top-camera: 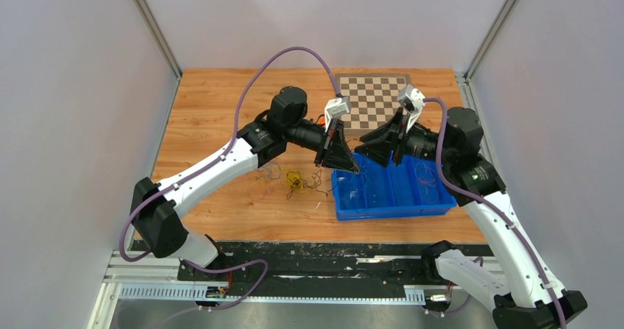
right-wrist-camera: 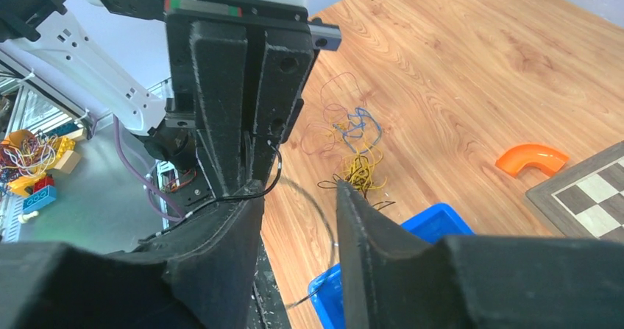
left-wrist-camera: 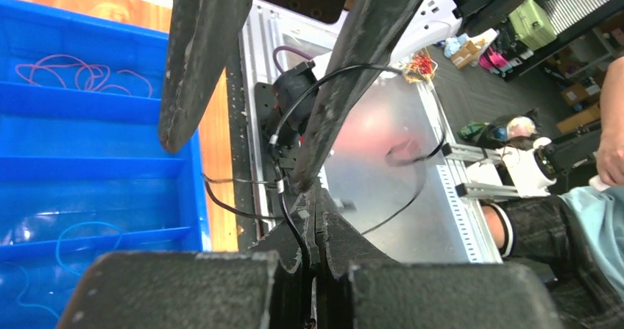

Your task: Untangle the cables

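- Cables (right-wrist-camera: 355,152) mostly lie in a loose yellow, blue and purple tangle on the bench (right-wrist-camera: 471,57), beside the blue bin (top-camera: 390,211). A few strands lie in the bin's compartments.
- Left pincer (left-wrist-camera: 315,205) is clamped on a black cable (right-wrist-camera: 250,191), raised near the bin.
- Right pincer (right-wrist-camera: 298,196) gapes just beside it, gripping nothing.
- The strands look light, limp and springy. They are probably best pinched near a free end and drawn out gently.
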Controlling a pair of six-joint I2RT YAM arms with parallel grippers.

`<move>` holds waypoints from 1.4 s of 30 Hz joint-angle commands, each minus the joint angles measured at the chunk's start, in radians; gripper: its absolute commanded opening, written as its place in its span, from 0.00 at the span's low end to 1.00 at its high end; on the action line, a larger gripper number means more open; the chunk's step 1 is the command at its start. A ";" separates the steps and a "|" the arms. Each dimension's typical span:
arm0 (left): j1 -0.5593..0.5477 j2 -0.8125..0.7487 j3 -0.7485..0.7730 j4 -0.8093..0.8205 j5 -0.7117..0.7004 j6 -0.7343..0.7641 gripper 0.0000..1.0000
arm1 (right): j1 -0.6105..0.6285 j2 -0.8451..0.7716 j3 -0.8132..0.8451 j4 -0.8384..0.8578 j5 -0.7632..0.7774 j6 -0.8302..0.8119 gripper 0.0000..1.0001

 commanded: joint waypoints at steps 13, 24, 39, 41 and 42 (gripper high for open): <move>-0.006 -0.015 0.050 -0.132 0.017 0.107 0.00 | -0.002 -0.061 0.059 -0.142 0.102 -0.267 0.63; 0.055 -0.036 0.085 -0.155 -0.186 0.107 0.00 | -0.019 -0.049 0.154 -0.420 -0.001 -0.173 0.90; 0.059 -0.019 0.081 -0.015 -0.148 -0.059 0.00 | -0.017 -0.035 -0.056 -0.082 0.079 0.077 0.94; 0.059 -0.018 0.074 0.019 -0.126 -0.079 0.00 | -0.014 -0.019 -0.066 -0.028 0.075 0.102 0.89; 0.058 -0.018 0.070 0.025 -0.117 -0.089 0.00 | -0.011 -0.008 -0.064 -0.005 0.070 0.110 0.86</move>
